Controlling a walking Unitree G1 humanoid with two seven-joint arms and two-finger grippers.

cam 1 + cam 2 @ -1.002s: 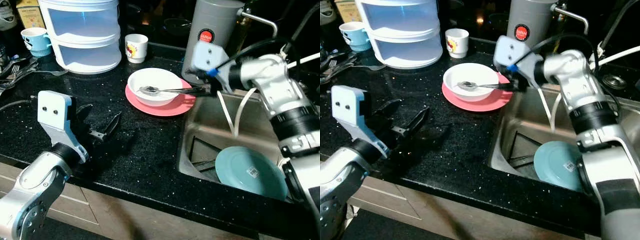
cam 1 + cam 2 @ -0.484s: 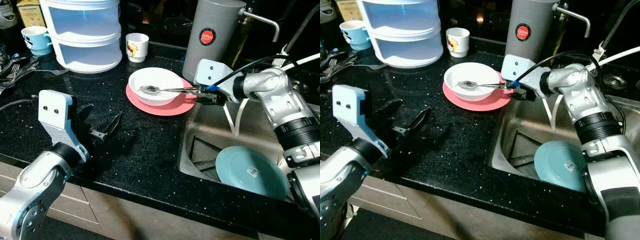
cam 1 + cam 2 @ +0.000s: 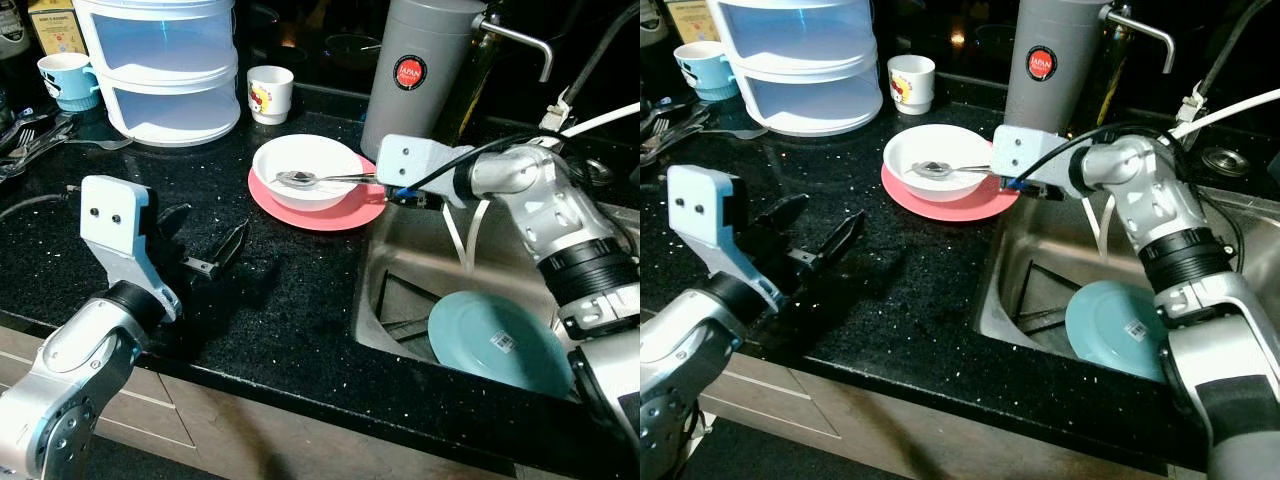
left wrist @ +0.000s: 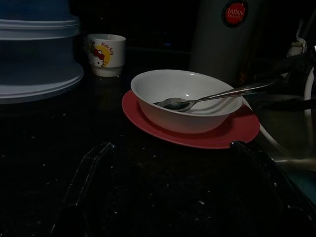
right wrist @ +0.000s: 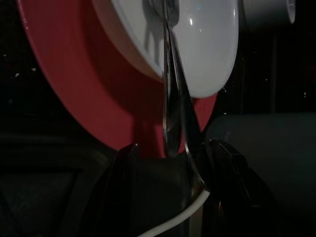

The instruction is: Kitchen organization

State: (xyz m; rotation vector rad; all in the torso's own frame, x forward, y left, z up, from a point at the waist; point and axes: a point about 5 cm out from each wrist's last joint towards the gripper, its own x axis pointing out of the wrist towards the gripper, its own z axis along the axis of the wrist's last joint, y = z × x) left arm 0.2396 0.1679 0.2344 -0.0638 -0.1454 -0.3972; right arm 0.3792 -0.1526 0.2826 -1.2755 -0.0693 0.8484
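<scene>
Left eye view: centre frame, the right gripper [image 3: 388, 190] has its fingers open around the handle of a spoon [image 3: 318, 180] lying in the white bowl [image 3: 308, 171] on a red plate [image 3: 300, 208]. Lower left, the left gripper [image 3: 205, 245] hovers with fingers spread.

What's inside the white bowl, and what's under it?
A spoon lies in the white bowl, its handle sticking out over the rim toward the right pincer. Under the bowl is a red plate; its middle is hidden by the bowl.
</scene>
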